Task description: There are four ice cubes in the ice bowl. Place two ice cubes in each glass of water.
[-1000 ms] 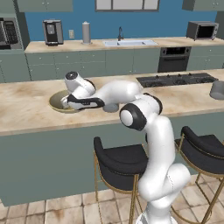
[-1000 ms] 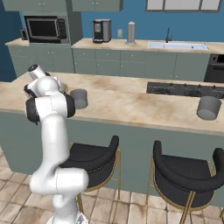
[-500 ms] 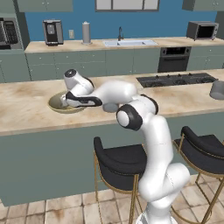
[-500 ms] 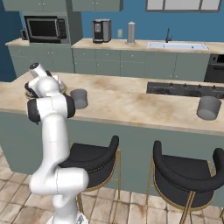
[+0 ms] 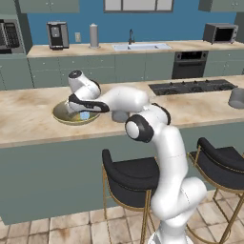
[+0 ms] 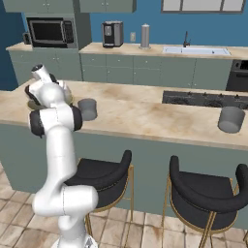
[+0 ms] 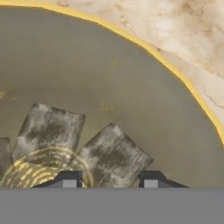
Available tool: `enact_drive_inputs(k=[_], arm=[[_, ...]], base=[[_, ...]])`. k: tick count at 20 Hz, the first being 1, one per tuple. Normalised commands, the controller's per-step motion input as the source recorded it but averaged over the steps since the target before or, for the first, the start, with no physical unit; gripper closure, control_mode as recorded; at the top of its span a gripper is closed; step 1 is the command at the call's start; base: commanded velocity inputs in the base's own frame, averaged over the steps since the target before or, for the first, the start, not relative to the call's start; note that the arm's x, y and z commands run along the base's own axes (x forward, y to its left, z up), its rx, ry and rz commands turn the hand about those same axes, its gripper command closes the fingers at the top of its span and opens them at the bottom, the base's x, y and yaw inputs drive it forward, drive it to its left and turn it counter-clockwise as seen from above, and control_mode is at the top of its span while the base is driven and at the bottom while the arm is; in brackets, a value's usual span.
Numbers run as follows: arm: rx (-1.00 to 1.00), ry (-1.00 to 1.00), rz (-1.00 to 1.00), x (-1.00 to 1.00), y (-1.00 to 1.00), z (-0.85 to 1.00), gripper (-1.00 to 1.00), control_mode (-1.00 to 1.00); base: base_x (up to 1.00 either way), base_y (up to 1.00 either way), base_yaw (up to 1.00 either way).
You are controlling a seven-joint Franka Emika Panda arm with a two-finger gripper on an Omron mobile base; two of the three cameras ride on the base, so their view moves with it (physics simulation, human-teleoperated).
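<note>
The end effector (image 7: pixel 109 179) sits low inside the ice bowl (image 7: pixel 144 83), its fingertips (image 7: pixel 68 178) apart astride one ice cube (image 7: pixel 114 155). A second cube (image 7: pixel 49 131) lies to the left. Marbled bench (image 7: pixel 183 30) shows toward one o'clock.

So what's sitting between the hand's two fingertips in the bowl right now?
In the hand view, one ice cube lies between the fingertips of the open hand, on the ice bowl floor.

Quantities: one ice bowl (image 5: pixel 64 116); two grey glasses (image 6: pixel 87 108) (image 6: pixel 230 119); two bar stools (image 6: pixel 99 175) (image 6: pixel 208 196); three ice cubes (image 7: pixel 114 155) partly visible in hand view.
</note>
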Motion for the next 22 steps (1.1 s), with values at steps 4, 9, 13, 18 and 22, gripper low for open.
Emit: enact_drive_inputs(k=[4,9,13,18,22], arm=[[0.03,-0.14,0.00,-0.31,-0.07,0.16,1.00,-1.00],[0.09,-0.20,0.00,-0.32,-0.44,0.61,1.00,-1.00],[0.20,-0.11,-0.01,-0.25,-1.00,0.84,1.00,-1.00],[0.13,0.03,-0.11,-0.14,-1.00,0.50,1.00,-1.00],[0.03,0.13,-0.19,-0.01,-0.97,-0.18,1.00,-1.00]], base=[[0.00,0.00,0.00],[0.00,0.00,0.00],[0.00,0.00,0.00],[0.00,0.00,0.00],[0.00,0.00,0.00]])
